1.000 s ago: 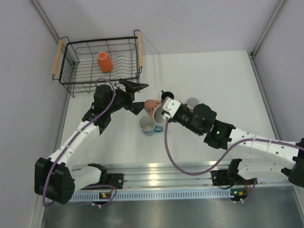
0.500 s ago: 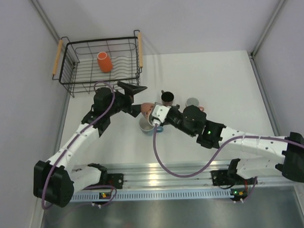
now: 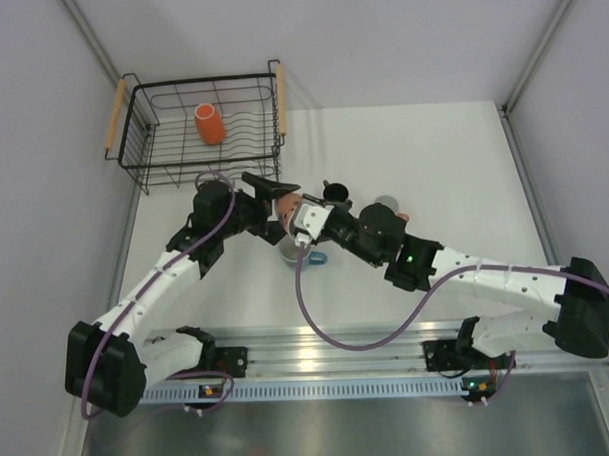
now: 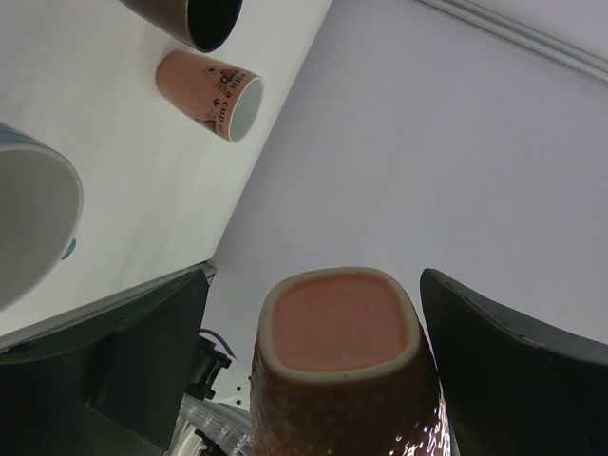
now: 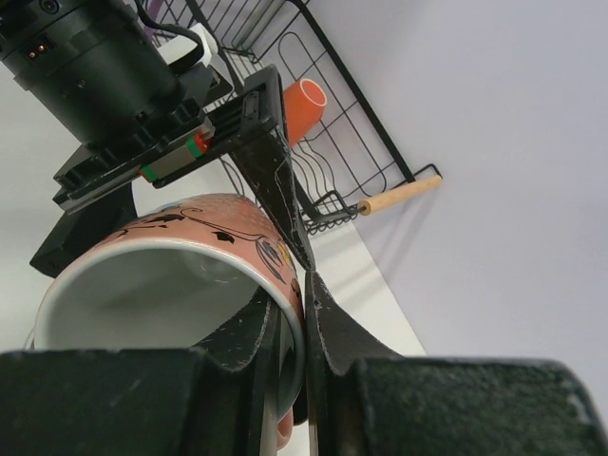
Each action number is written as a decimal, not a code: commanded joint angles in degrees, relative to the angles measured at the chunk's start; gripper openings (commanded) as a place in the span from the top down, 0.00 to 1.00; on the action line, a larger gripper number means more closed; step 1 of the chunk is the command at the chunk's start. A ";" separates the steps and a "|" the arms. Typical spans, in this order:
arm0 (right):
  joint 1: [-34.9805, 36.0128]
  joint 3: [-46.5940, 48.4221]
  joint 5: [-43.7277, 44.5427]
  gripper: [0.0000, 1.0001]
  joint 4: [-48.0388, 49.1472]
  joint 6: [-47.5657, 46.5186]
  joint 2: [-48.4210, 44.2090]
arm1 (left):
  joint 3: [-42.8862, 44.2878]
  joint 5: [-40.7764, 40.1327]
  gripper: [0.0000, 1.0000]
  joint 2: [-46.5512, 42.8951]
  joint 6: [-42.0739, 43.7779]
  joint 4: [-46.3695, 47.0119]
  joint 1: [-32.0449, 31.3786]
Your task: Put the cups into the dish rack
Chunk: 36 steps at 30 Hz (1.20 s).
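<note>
My right gripper [image 3: 302, 220] is shut on the rim of a salmon-pink cup [image 3: 287, 205] and holds it in the air, one finger inside and one outside [image 5: 304, 285]. My left gripper [image 3: 282, 201] is open, with its jaws on either side of that cup's base [image 4: 337, 332] and a gap on each side. The black wire dish rack [image 3: 137, 154] stands at the far left with the orange cup [image 3: 210, 123] in it. The light blue cup [image 3: 297, 254], the dark cup [image 3: 334, 194] and the second pink cup [image 3: 389, 207] stand on the table.
The rack's wooden handles [image 3: 114, 115] stick out at its sides. The side walls close in on the table at left and right. In the left wrist view the second pink cup [image 4: 214, 95] stands upright beyond the blue cup [image 4: 33, 223].
My right arm carried the pink cup slightly left toward my left gripper. The left gripper shifted slightly back, so the cup's base now sits between its open jaws.
</note>
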 commanded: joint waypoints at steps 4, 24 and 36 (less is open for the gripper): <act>0.55 4.68 -1.11 1.00 10.88 0.01 1.70 | 0.56 0.62 0.01 -1.54 -1.48 -0.35 -1.25; 0.63 0.38 3.10 1.00 12.19 4.05 2.32 | -1.54 -1.73 1.00 -1.19 -4.20 13.33 -1.34; 0.63 -2.79 6.10 0.61 15.36 6.69 4.60 | -9.46 -6.58 1.00 1.53 -15.45 32.69 -1.16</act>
